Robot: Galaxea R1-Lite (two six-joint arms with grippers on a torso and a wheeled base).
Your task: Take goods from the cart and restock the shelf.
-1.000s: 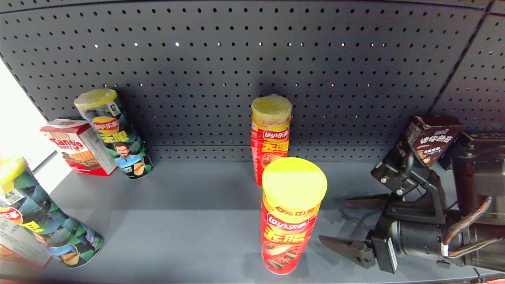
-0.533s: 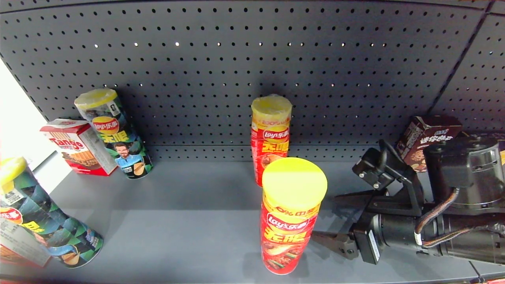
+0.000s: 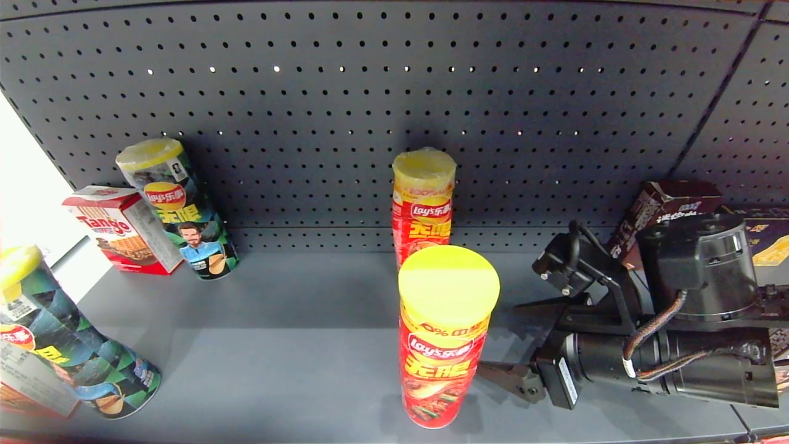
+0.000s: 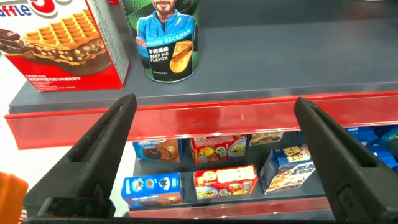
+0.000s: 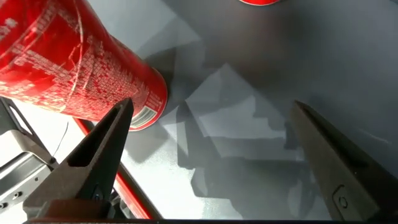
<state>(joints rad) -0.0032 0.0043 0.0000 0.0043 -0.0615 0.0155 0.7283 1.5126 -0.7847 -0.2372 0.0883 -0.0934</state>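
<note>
I am looking at the grey shelf (image 3: 277, 345), and the front red chip can (image 3: 447, 336) is standing upright near its front edge, about midway along. The right gripper (image 3: 499, 338) is lying low over the shelf just beside that can, on the side toward the right end. Its jaws are spread wide and holding nothing. In the right wrist view one finger (image 5: 99, 155) is sitting close against the can's lower wall, but I cannot tell whether it is touching.

A second red chip can (image 3: 424, 209) is standing directly behind the first, against the pegboard back panel (image 3: 394, 92). In the back left corner a green chip can (image 3: 179, 209) is standing beside a red wafer box (image 3: 120, 228). Another green chip can (image 3: 68, 345) is standing at the front left corner. A brown box (image 3: 662, 206) is sitting toward the back right, partly behind the right arm.

The left gripper (image 4: 214, 102) is hanging outside the shelf's front edge, also spread wide and holding nothing. Past it I am seeing the red price strip (image 4: 249, 115) and small snack boxes (image 4: 224, 180) on a lower shelf.
</note>
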